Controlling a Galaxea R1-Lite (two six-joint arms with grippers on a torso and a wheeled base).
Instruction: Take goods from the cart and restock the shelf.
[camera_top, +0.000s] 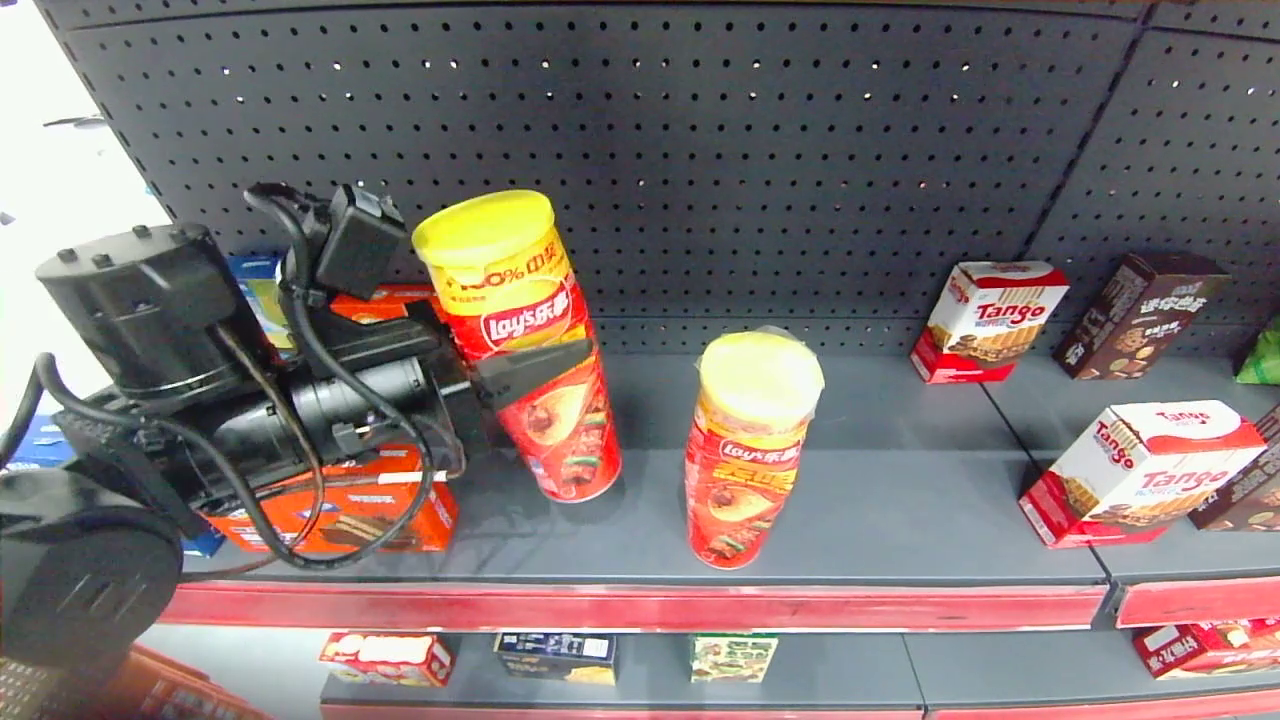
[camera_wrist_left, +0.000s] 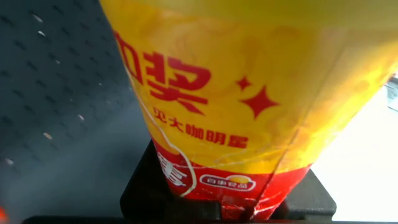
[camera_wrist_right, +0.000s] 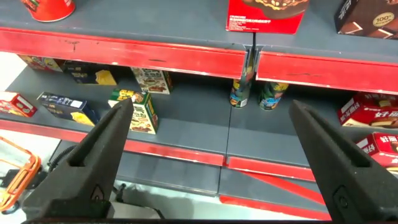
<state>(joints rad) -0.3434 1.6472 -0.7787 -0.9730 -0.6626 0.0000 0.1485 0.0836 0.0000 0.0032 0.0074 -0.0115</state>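
My left gripper (camera_top: 520, 355) is shut on a red chips can with a yellow lid (camera_top: 505, 290), gripping it around its middle. The can leans a little, and its base sits at the grey shelf board (camera_top: 880, 500), left of centre. In the left wrist view the same can (camera_wrist_left: 249, 93) looms close, with the black fingers (camera_wrist_left: 155, 193) at its red lower band. A second, identical can (camera_top: 745, 450) stands on the shelf just to the right, apart from the held one. My right gripper (camera_wrist_right: 217, 180) is open and holds nothing, out in front of the lower shelves.
Orange biscuit boxes (camera_top: 350, 510) lie under my left arm. Wafer boxes (camera_top: 985, 320) (camera_top: 1140, 470) and a brown box (camera_top: 1140, 310) stand at the right. A pegboard wall (camera_top: 700, 150) backs the shelf. Small boxes (camera_wrist_right: 140, 112) line the lower shelf. An orange cart edge (camera_wrist_right: 18, 180) sits low.
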